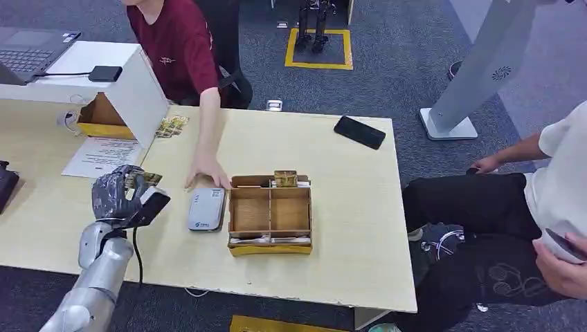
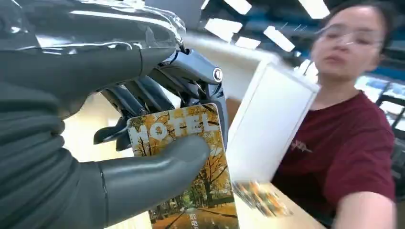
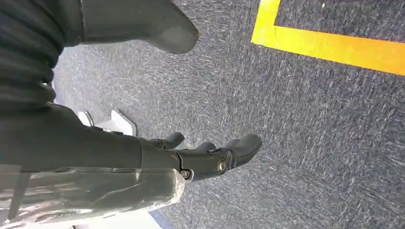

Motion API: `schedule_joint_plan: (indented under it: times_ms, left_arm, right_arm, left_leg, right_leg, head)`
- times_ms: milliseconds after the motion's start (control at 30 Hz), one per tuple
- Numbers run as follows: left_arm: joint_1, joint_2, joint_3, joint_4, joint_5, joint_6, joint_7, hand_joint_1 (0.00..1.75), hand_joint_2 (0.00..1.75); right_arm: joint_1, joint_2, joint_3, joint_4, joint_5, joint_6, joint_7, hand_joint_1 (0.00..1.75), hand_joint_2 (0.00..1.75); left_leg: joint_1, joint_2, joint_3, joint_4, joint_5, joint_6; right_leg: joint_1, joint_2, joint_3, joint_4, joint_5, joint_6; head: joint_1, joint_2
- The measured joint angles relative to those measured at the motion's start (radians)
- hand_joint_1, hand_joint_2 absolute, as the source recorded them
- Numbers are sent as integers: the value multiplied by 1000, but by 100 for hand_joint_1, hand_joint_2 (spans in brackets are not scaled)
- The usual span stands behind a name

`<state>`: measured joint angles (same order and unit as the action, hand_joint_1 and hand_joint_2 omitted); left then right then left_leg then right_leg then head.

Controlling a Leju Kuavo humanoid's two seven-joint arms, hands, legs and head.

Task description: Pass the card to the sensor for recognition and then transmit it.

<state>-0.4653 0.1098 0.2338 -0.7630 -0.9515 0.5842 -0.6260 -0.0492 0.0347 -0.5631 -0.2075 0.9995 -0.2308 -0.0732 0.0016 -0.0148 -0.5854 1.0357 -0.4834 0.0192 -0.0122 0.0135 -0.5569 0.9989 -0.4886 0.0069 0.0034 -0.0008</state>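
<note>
One thin, stiff, slick-looking card (image 2: pixel 191 162) sits pinched by the left robot hand (image 1: pixel 123 196) above the counter (image 1: pixel 360 228), left of the grey sensor (image 1: pixel 207 209); best gripped by its faces; the right robot hand (image 3: pixel 200 157) hangs empty, fingers apart.

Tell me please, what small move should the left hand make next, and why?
Probably carry the card rightward over the grey reader. The left hand already pinches the card but hovers left of the reader, apart from it. A person's hand rests close by the reader, so move with care.
</note>
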Motion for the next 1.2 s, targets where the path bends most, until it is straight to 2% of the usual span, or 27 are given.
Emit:
schedule_joint_plan:
  times_ms: [100,200,300,433,500,667,900,1100,1200]
  left_arm:
    - [-6,-14,0,-11,185,-168,8,175,175]
    - [-6,-42,-3,-63,350,-370,52,175,175]
    - [-6,-65,-13,-109,421,-453,82,175,175]
    - [14,-88,-40,-173,586,-623,136,175,175]
    - [30,-93,-71,-204,638,-670,170,175,175]
    - [65,-86,-156,-238,605,-648,219,175,175]
    - [104,-38,-226,-238,607,-659,217,175,175]
    - [114,-33,-254,-235,528,-568,225,175,175]
    - [112,-33,-258,-229,515,-555,225,175,175]
  right_arm:
    - [0,4,-17,0,14,0,0,0,175]
    - [-1,7,-38,0,19,1,0,0,175]
    - [0,9,-54,0,27,0,0,0,175]
    - [0,16,-76,0,28,0,-4,0,175]
    - [0,21,-91,0,28,-4,-7,0,175]
    - [2,28,-120,0,34,-8,-8,0,175]
    - [4,31,-148,0,45,-9,-8,0,175]
    - [4,33,-163,0,52,-10,-15,0,175]
    - [4,34,-166,0,60,-10,-20,0,175]
  left_leg:
    - [0,0,0,0,0,0]
    - [0,0,0,1,0,0]
    - [0,0,0,1,0,0]
    - [0,0,0,1,0,0]
    - [0,0,0,1,0,0]
    - [0,0,0,0,0,0]
    - [0,0,0,0,0,0]
    - [0,0,0,0,0,0]
    - [0,0,0,1,0,0]
  right_leg:
    - [0,0,0,0,0,0]
    - [0,0,0,0,0,0]
    - [0,0,0,0,0,0]
    - [0,0,0,0,0,0]
    - [0,0,0,0,0,0]
    - [0,0,0,0,0,0]
    - [0,1,0,0,0,0]
    - [0,1,0,0,0,0]
    - [0,1,0,0,0,0]
  head:
    - [0,0]
    - [0,0]
    - [0,0]
    - [0,0]
    - [0,0]
    - [0,0]
    - [0,0]
    - [0,0]
    - [0,0]
